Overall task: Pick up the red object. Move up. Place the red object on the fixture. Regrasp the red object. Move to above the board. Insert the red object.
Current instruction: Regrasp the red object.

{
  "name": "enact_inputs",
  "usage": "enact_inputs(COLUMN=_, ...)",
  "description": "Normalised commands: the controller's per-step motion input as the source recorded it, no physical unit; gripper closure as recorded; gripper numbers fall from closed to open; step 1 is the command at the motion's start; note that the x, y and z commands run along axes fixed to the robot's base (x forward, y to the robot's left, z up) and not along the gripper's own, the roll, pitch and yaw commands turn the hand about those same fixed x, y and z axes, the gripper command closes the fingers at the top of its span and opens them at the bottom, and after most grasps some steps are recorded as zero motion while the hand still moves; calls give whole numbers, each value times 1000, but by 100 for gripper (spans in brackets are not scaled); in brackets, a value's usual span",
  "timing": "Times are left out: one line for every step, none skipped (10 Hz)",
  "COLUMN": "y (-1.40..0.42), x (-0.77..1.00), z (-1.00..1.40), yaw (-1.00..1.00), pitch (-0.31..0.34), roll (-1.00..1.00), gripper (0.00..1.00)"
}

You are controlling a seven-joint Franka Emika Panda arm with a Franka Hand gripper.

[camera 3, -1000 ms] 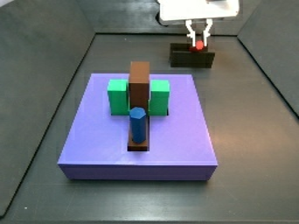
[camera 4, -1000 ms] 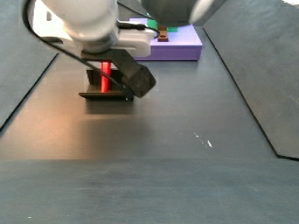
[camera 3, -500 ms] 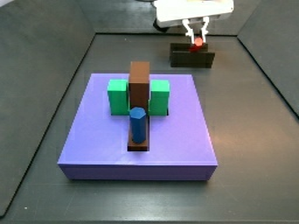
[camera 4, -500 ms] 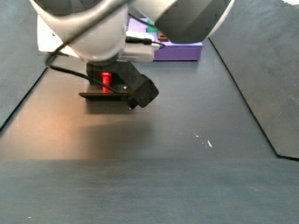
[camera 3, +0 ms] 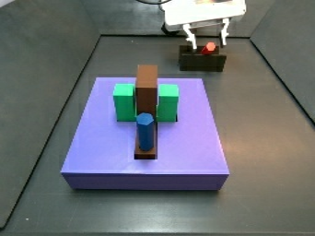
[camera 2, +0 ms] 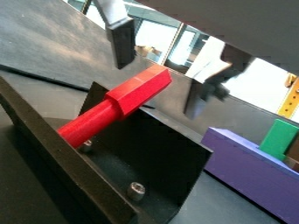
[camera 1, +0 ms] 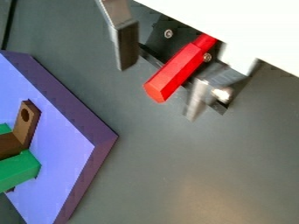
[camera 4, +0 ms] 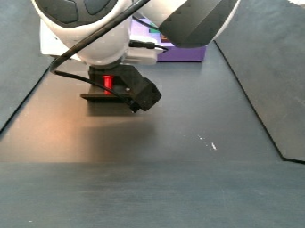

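- My gripper point(camera 1: 166, 67) hangs with jaws spread; the silver fingers point(camera 2: 121, 40) stand on either side of the red stick point(camera 1: 179, 67) with clear gaps, not touching it.
- Between my jaws the red stick leans tilted, its lower end resting in the dark holder point(camera 2: 111, 171) below me.
- So I judge pick-up, lift and placing on the holder done; the regrasp comes next.
- In a side view my gripper point(camera 3: 205, 35) sits just above the holder point(camera 3: 204, 59), red stick point(camera 3: 211, 45) poking up from it.
- Well away from my jaws lies the purple board point(camera 3: 185, 147), with green blocks point(camera 3: 127, 101), brown bar point(camera 3: 147, 86) and blue peg point(camera 3: 145, 132).
- Moving over the board and inserting remain.
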Motion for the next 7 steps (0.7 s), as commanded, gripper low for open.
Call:
enact_inputs(y=-66, x=-197, z=589, yaw=-126, pitch=3, roll=734, gripper=0)
enact_inputs(y=-51, x=-131, z=594, yaw=-129, pitch=14, roll=626, gripper=0)
enact_inputs(y=-129, x=-71, z=589, yaw=-80, pitch=46, roll=683, gripper=0)
enact_inputs(y=-229, x=0, z=471, yaw=0, pitch=9, roll=837, gripper=0)
enact_inputs(y=-200, x=74, z=343, yaw=0, pitch=40, roll=949, gripper=0)
enact_inputs(y=-146, x=177, z=303, yaw=26, pitch=106, roll=949, gripper=0)
enact_inputs(y=-106, x=100, z=286, yaw=34, pitch=80, roll=957, gripper=0)
